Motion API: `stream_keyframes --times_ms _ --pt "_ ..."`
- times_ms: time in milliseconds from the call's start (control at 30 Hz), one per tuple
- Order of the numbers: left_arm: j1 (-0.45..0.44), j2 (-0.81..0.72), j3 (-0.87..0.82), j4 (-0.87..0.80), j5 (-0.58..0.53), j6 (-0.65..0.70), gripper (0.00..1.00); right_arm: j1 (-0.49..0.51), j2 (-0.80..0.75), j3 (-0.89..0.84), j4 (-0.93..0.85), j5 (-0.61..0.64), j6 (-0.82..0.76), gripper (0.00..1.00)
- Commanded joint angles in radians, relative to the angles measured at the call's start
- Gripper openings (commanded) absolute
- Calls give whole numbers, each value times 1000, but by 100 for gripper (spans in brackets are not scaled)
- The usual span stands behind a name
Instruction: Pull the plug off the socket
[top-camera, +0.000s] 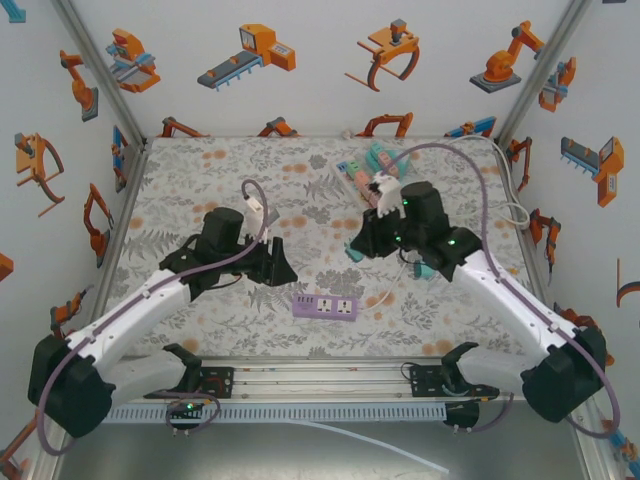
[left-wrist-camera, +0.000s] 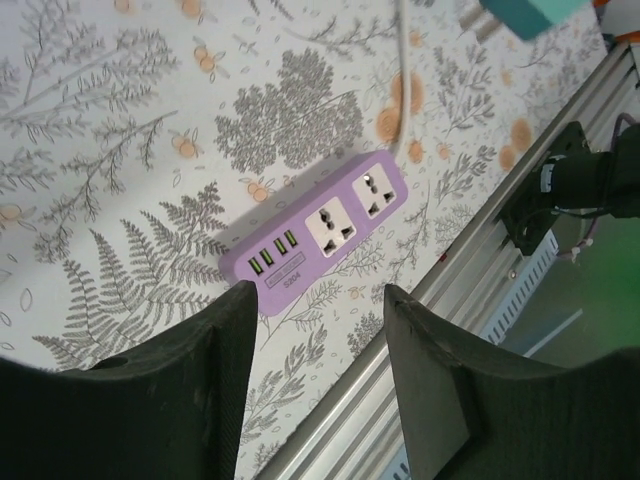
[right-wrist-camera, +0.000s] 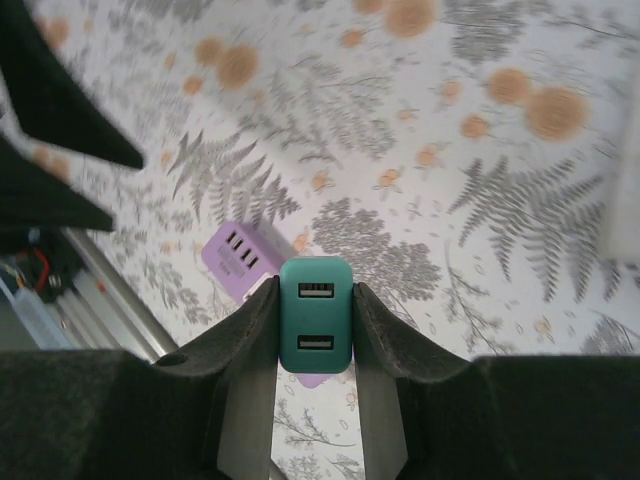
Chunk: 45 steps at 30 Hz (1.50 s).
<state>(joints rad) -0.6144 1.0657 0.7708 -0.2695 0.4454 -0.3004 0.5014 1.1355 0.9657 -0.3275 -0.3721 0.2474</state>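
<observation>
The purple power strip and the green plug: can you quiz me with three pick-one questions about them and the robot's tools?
1. Where is the teal plug?
A) in a socket
B) held in the right tool
C) flat on the table

2. How many big white sockets does the purple power strip have?
A) two
B) five
C) none

3. The left tool is:
A) shut on a cord
B) shut on the strip
C) open

Answers: B, its fingers clamp the plug's sides; A, two show on its top face; C, its fingers stand apart with nothing between them.
</observation>
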Motion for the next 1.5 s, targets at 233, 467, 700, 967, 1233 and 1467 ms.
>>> stream_keyframes --times_ms 233,467,700,967,1233,1467 --pt "-6 -85 101 51 117 133 74 -379 -199 -199 0 -40 298 23" --pt "-14 -78 110 78 139 130 97 -591 -276 -360 2 -52 395 23" --pt "-26 -62 111 89 159 124 97 -650 -241 -495 96 -63 461 23" --pt "-35 -58 106 90 147 129 97 -651 -178 -627 298 -75 532 24" --pt "-39 -28 117 107 145 127 97 -650 -180 -686 330 -52 542 42" --pt "-40 -17 122 97 123 113 97 -651 -231 -693 275 -29 510 52"
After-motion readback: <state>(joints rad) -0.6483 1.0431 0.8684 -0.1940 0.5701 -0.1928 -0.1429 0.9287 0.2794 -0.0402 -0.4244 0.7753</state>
